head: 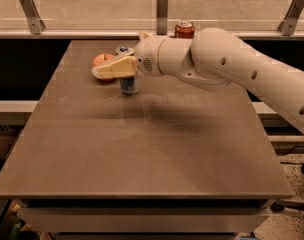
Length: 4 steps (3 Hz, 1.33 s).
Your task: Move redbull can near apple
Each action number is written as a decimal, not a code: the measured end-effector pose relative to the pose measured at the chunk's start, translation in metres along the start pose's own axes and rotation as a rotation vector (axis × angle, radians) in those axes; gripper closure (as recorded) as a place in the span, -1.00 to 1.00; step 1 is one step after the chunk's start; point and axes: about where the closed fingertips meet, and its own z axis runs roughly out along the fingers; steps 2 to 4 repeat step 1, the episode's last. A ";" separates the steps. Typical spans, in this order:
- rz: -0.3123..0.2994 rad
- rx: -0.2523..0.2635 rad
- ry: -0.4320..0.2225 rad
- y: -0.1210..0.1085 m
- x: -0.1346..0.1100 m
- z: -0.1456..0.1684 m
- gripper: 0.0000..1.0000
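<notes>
The white jointed arm reached in from the right across the brown rectangular table [142, 154], its cream gripper [111, 68] level at the slim silver-and-blue redbull can [128, 85]; grip undeterminable. The can stood upright, top upward, just beside the round orange-red apple [103, 59].
</notes>
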 end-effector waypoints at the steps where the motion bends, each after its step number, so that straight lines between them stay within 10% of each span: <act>1: 0.000 0.000 0.000 0.000 0.000 0.000 -1.00; 4: 0.000 0.000 0.000 0.000 0.000 0.000 -1.00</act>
